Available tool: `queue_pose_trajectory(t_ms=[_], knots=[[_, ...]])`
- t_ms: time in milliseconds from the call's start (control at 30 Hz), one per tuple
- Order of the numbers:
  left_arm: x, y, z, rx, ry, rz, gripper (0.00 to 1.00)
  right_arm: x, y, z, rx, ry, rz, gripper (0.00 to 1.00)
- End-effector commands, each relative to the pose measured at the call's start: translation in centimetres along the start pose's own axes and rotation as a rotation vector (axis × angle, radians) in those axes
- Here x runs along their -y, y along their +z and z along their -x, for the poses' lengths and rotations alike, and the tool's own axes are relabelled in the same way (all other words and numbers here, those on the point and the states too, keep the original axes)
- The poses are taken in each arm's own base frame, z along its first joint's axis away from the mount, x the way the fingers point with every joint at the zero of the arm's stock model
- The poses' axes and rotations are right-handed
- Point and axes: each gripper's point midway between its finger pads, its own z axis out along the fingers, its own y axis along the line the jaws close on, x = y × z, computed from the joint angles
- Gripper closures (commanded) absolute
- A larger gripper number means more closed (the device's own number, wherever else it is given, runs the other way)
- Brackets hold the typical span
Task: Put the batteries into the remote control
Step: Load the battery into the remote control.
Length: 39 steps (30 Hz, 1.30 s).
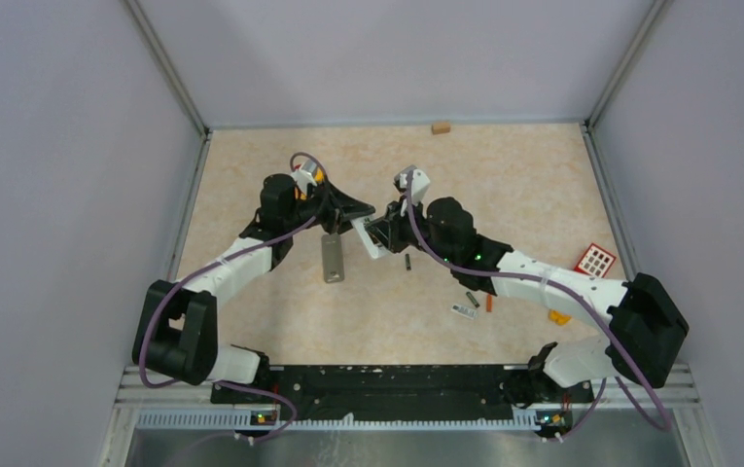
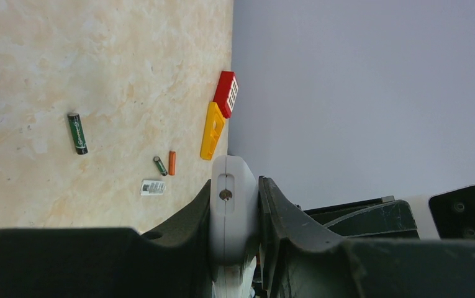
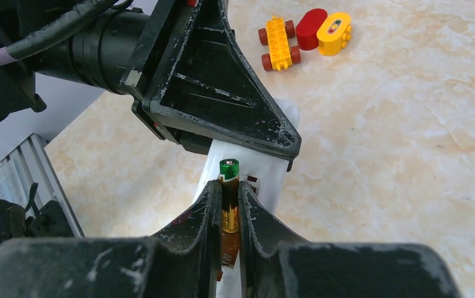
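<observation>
Your left gripper (image 2: 233,186) is clamped on the white remote (image 2: 231,214). The jaws are spread only to the remote's thickness, one finger flat on each face.
Your right gripper (image 3: 228,189) is nearly closed, pinching a battery (image 3: 228,169) upright. Its green cap stands above the fingertips and its gold-orange body sits between them.
- The held battery is over the remote's open battery slot, just under the left gripper's black finger. You can't tell whether it touches the remote.
- The dark slot shows in the remote just right of the right jaws. What is in it is hidden.

Room:
- The two grippers meet nose to nose mid-table, almost no gap between them, with loose things on the table (image 1: 504,185) around the pair.
- Far ahead of the left jaws the table meets the wall (image 2: 359,93). A red block (image 2: 226,93) and a yellow block (image 2: 212,130) lie at its foot.
- A grey bar (image 1: 333,258) lies just base-side of the left jaws.
- Ahead of the right jaws, past the left gripper, three toy blocks (image 3: 309,30) sit bunched together.

Loose, ahead-left of the left jaws:
- A green-black battery (image 2: 77,133) lies farthest left.
- Nearer the jaws, a green battery (image 2: 160,166) and an orange battery (image 2: 172,162) lie side by side.
- A white tag (image 2: 153,187) lies just beside them.

Print on the tag and the batteries is too small to read.
</observation>
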Motion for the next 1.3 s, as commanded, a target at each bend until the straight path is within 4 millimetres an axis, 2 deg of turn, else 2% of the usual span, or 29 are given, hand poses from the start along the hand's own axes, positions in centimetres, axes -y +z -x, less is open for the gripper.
queue_pose_trajectory(t_ms=[0,167,367,667,733,833,900,967,1000,1100,1167,1267], knots=[[4.0,-1.0,-0.4,-0.020,0.089,-0.096,1.00,-0.3,0.0,-0.6,-0.032,-0.035,0.008,0.88],[4.3,-1.1,-0.4,-0.023,0.104,-0.101,1.00,-0.4,-0.1,-1.1,-0.053,-0.037,0.014,0.86],[4.4,-1.0,-0.1,-0.021,0.119,-0.093,1.00,-1.4,-0.6,-1.0,-0.084,-0.042,0.066,0.75],[3.7,-0.6,0.5,-0.009,0.148,-0.067,1.00,-2.9,-2.0,1.4,-0.069,0.009,0.104,0.67],[3.5,-0.6,0.7,0.000,0.167,-0.058,1.00,-2.7,-2.5,2.4,-0.047,0.039,0.088,0.59],[3.3,-0.5,1.0,0.009,0.223,-0.053,1.00,-1.6,-3.1,3.9,-0.024,0.125,0.028,0.44],[3.0,-0.4,1.2,0.015,0.254,-0.042,1.00,-0.4,-3.3,4.2,-0.041,0.233,-0.029,0.39],[2.8,-0.2,1.6,0.027,0.277,-0.023,1.00,1.9,-3.7,2.8,-0.111,0.414,-0.142,0.33],[2.9,-0.2,1.9,0.034,0.291,-0.017,1.00,2.3,-3.7,2.4,-0.117,0.519,-0.154,0.30],[2.6,-0.2,2.4,0.059,0.319,0.013,1.00,2.3,-3.8,2.5,-0.038,0.688,-0.136,0.20],[2.1,-0.3,2.5,0.055,0.326,0.047,1.00,1.7,-3.7,3.0,0.012,0.774,-0.091,0.18],[1.3,-0.5,2.2,0.030,0.316,0.103,1.00,0.7,-2.8,3.0,0.001,0.782,-0.056,0.15]])
